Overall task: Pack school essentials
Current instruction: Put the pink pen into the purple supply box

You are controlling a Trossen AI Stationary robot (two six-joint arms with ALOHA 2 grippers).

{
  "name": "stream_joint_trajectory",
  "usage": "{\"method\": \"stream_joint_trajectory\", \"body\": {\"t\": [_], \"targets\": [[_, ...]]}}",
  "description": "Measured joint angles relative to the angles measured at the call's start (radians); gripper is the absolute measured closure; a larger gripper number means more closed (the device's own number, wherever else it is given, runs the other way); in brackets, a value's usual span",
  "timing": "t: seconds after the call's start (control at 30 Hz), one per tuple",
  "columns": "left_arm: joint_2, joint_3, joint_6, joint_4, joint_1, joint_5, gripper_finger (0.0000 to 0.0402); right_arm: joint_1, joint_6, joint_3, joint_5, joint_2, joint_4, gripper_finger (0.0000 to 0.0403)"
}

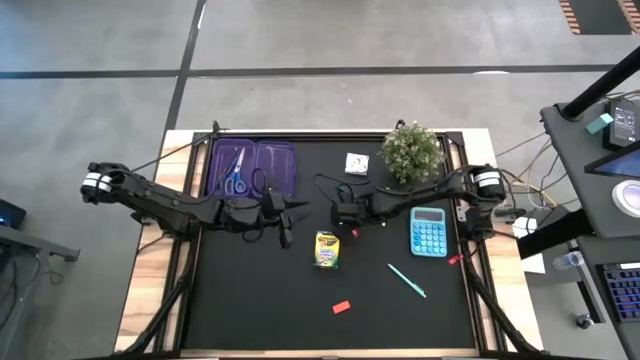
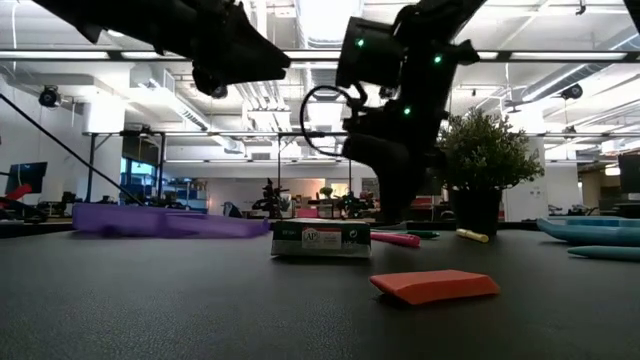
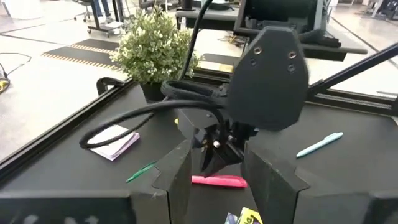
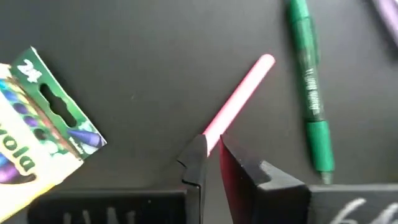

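My right gripper (image 4: pixel 210 152) points down at the table's middle, shut on a pink pen (image 4: pixel 239 96). A green pen (image 4: pixel 311 93) lies beside it, and the yellow-green crayon box (image 1: pixel 327 250) lies just nearer. My left gripper (image 3: pixel 217 163) hovers open to the left of the right gripper (image 1: pixel 350 226), above the table. The blue-handled scissors (image 1: pixel 234 181) lie in the purple case (image 1: pixel 272 166). A teal pen (image 1: pixel 407 281) and the red eraser (image 1: pixel 342 307) rest flat on the mat. The white pad (image 1: pixel 356 163) lies near the far edge. My right gripper pinches the pink pen by one end (image 4: pixel 213 134) between its two fingertips (image 4: pixel 196 158). It comes from above, pointing down, with the fingers across the pen. The pen lies level along the mat; its free end (image 4: pixel 266 60) points away from the gripper.
A potted plant (image 1: pixel 412 150) stands at the far right, close behind the right arm. A teal calculator (image 1: pixel 429 231) lies to the right of the gripper. The purple case sits open at the far left. Bare black mat (image 1: pixel 250 300) stretches along the near side.
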Motion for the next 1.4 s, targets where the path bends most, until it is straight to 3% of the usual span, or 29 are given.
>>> {"method": "stream_joint_trajectory", "body": {"t": [0.13, 0.47, 0.67, 0.9, 1.2, 1.4], "targets": [[-0.016, 0.000, 0.000, -0.021, -0.005, 0.000, 0.0272, -0.020, -0.001, 0.021, -0.008, 0.017, -0.003, 0.0340], [-0.029, 0.000, 0.020, -0.016, -0.016, 0.000, 0.0272, -0.058, 0.010, 0.021, -0.017, 0.043, -0.005, 0.0231], [-0.029, 0.000, 0.027, -0.015, -0.017, 0.000, 0.0272, -0.057, 0.016, 0.020, -0.017, 0.074, 0.022, 0.0215], [-0.037, 0.000, 0.052, -0.013, -0.017, 0.000, 0.0272, -0.056, 0.005, 0.016, -0.026, 0.085, 0.036, 0.0258], [-0.040, 0.000, 0.046, -0.008, -0.019, 0.000, 0.0272, -0.053, -0.069, 0.013, -0.053, 0.086, 0.052, 0.0378], [-0.039, 0.000, 0.043, -0.005, -0.049, 0.000, 0.0272, -0.019, -0.187, 0.007, -0.020, 0.059, 0.042, 0.0382]]}}
